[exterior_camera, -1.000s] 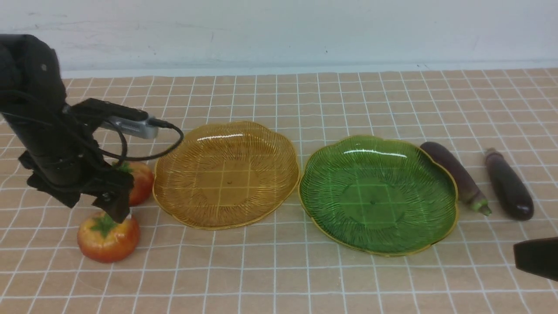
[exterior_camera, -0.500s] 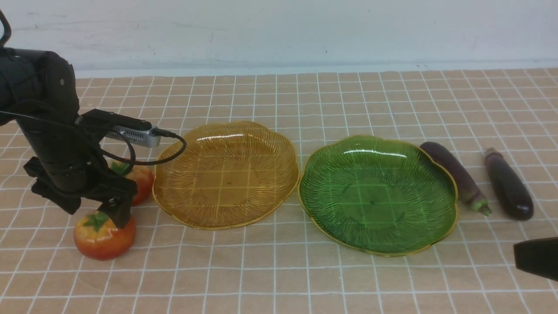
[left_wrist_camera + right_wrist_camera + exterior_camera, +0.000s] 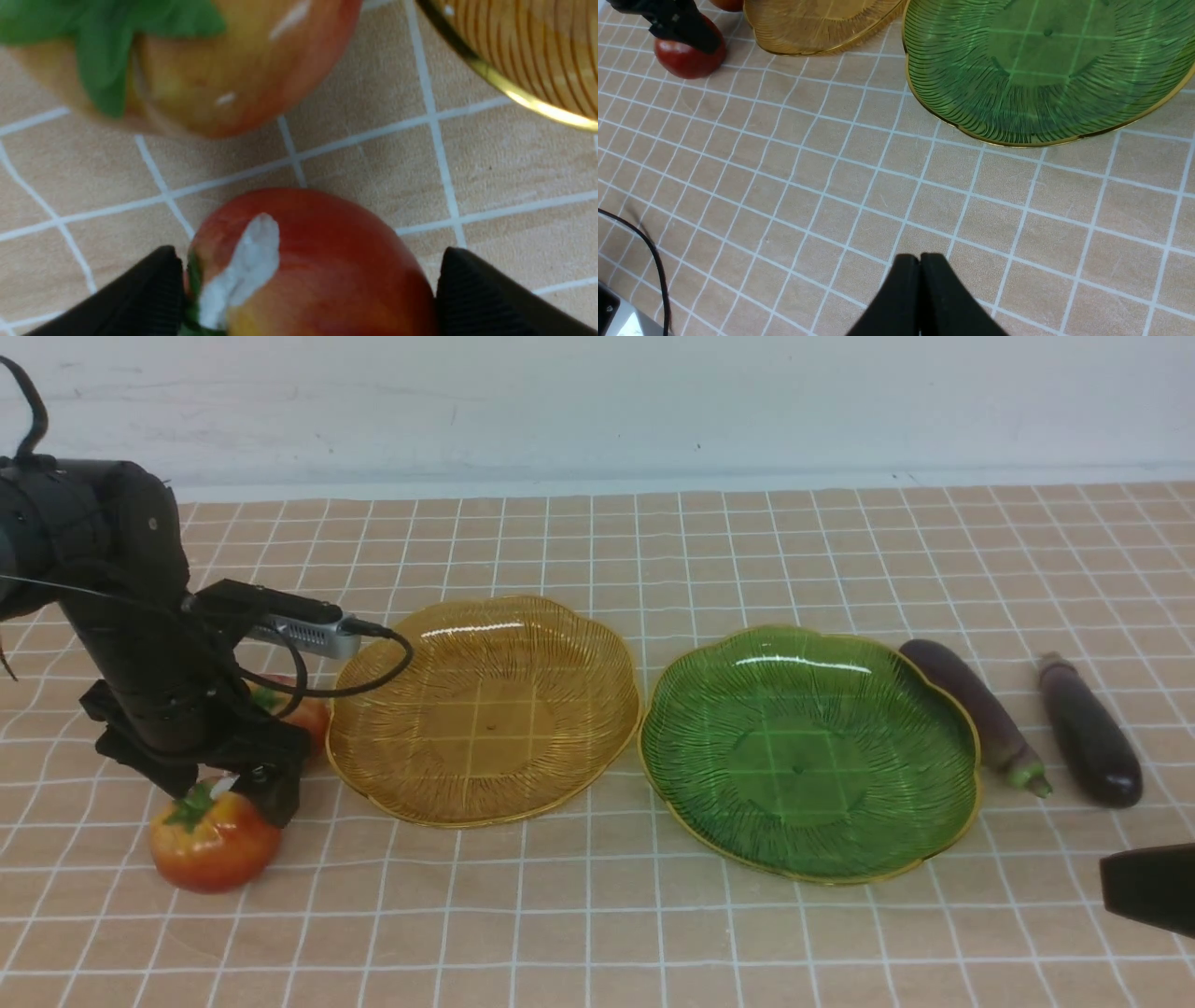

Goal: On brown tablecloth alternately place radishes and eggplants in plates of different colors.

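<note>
left hand (image 3: 303,289) spread, straddling the near radish (image 3: 308,270) on the brown tablecloth (image 3: 597,933), fingers flanking it; amber plate (image 3: 485,709) just beyond; right hand (image 3: 920,289) pressed together, far off beside the green plate (image 3: 1031,70).

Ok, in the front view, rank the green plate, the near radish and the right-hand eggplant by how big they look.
1. Green plate, clearly largest.
2. Right-hand eggplant and near radish: too close to rank; the eggplant is longer, the radish rounder and nearer the camera.
</note>
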{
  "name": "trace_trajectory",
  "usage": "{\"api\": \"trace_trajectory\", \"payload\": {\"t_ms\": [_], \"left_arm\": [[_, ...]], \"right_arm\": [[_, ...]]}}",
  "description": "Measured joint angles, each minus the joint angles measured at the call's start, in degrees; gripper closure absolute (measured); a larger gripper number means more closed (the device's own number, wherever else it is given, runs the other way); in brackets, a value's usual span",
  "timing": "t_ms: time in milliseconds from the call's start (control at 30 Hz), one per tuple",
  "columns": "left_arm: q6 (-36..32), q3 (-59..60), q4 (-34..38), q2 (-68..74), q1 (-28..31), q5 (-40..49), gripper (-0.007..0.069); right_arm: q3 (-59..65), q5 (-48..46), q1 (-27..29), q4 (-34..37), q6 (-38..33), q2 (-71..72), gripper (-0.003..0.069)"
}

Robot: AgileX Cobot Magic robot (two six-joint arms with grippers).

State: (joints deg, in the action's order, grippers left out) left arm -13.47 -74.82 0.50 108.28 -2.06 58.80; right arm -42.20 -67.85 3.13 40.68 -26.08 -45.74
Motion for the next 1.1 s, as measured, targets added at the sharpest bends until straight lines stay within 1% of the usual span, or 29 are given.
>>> {"api": "trace_trajectory", "payload": {"t_ms": [67,167,233,333,400,433,500,600,700,767,800,867,967,1000,1100], "left_arm": [[0.0,-0.05,0.06,0.44,0.0,0.0,-0.0051],[0.28,0.0,0.11,0.9,0.0,0.0,-0.0022],[1.29,0.0,0.11,0.94,0.0,0.0,0.0041],[3.19,-0.43,0.05,0.89,0.0,1.68,0.0177],[4.63,-1.35,0.47,1.15,0.0,4.85,0.022],[5.52,-2.42,0.87,1.15,0.0,7.35,0.0225],[6.65,-5.55,2.24,0.78,-0.29,9.76,0.0225],[6.83,-10.41,5.71,-1.45,-2.17,9.93,0.0226],[6.13,-14.24,10.21,-3.29,-5.44,10.11,0.0226],[4.42,-15.68,11.97,-3.38,-8.53,7.07,0.0226],[3.72,-15.9,12.1,-2.85,-10.69,3.14,0.0226],[3.64,-16.05,10.89,-1.09,-12.88,-1.43,0.0226],[6.05,-16.05,7.77,3.66,-15.15,-5.55,0.0214],[7.29,-16.05,7.14,4.9,-15.38,-5.8,0.0197],[9.42,-16.05,6.07,6.52,-15.43,-5.97,0.0109]], "right_arm": [[0.0,0.0,0.0,0.0,0.0,0.0,0.0676],[0.0,0.0,0.0,0.04,0.0,0.0,0.0676],[0.0,0.0,0.0,0.04,0.0,0.0,0.0676],[0.0,0.0,0.0,0.04,0.0,0.0,0.0676],[0.0,0.0,0.0,0.04,0.0,0.0,0.0676],[0.0,0.0,0.0,0.04,0.0,0.0,0.0676],[0.0,0.0,0.0,0.04,0.0,0.0,0.0676],[0.0,0.0,0.0,0.04,0.0,0.0,0.0676],[0.0,0.0,0.0,0.04,0.0,0.0,0.0676],[0.0,0.0,0.0,0.04,0.0,0.0,0.0676],[0.0,0.0,0.0,0.04,0.0,0.0,0.0676],[0.0,0.0,0.0,0.04,0.0,0.0,0.0676],[0.0,0.0,0.0,0.04,0.0,0.0,0.0676],[0.0,0.0,0.0,0.04,0.0,0.0,0.0676],[0.0,0.0,0.0,0.04,0.0,0.0,0.0676]]}}
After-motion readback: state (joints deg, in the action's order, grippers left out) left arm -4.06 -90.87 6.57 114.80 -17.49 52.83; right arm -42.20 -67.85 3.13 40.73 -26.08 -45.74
